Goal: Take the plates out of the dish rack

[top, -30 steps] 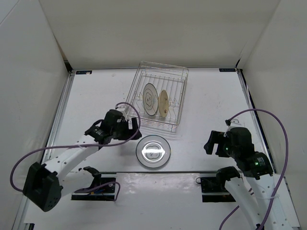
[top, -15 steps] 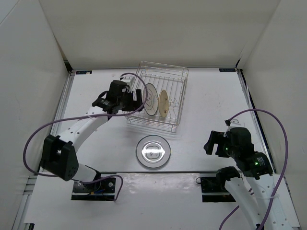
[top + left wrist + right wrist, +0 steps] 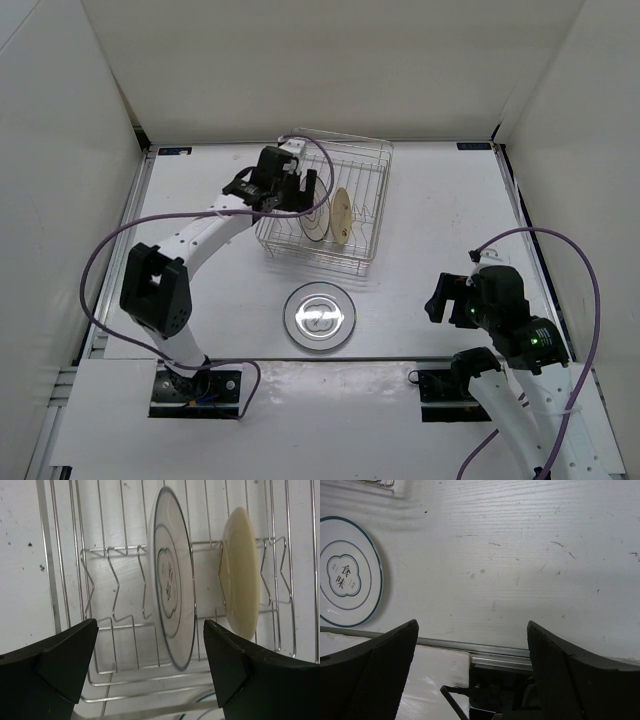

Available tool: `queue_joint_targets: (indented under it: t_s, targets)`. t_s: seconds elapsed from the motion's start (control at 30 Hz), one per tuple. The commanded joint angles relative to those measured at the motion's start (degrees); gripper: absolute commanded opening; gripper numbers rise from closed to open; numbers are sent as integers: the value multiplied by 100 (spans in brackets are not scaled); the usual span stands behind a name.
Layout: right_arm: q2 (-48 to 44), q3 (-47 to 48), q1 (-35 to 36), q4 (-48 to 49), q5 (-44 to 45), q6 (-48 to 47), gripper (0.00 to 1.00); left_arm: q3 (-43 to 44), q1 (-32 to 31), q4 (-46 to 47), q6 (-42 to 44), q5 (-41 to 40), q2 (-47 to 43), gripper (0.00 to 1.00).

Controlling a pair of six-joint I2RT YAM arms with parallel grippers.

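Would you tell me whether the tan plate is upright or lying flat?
Upright: the tan plate stands on edge between wire dividers of the dish rack.

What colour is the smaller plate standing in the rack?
The smaller plate is tan; clearest in the left wrist view.

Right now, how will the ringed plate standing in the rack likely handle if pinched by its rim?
The ringed plate looks rigid and glossy, so probably stiff but slippery. Standing on edge in the wire dish rack, it may tip toward the tan plate if nudged.
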Motion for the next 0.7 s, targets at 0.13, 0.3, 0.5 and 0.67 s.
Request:
queue_joint_targets:
  t_s: [0.13, 0.3, 0.5, 0.67]
  targets:
    - [-47, -22, -25, 192, -53, -13, 90, 945, -512, -183, 728, -1166, 736, 97]
    - [-74, -30, -17, 184, -45, -13, 90, 1148, -530, -289, 746, -1220, 992, 85]
    - [-100, -39, -25, 184, -53, 5, 90, 946, -539, -166, 781, -1281, 1036, 65]
    - [-161, -48, 1, 192, -45, -12, 90, 946, -636, -122, 957, -1597, 1018, 46]
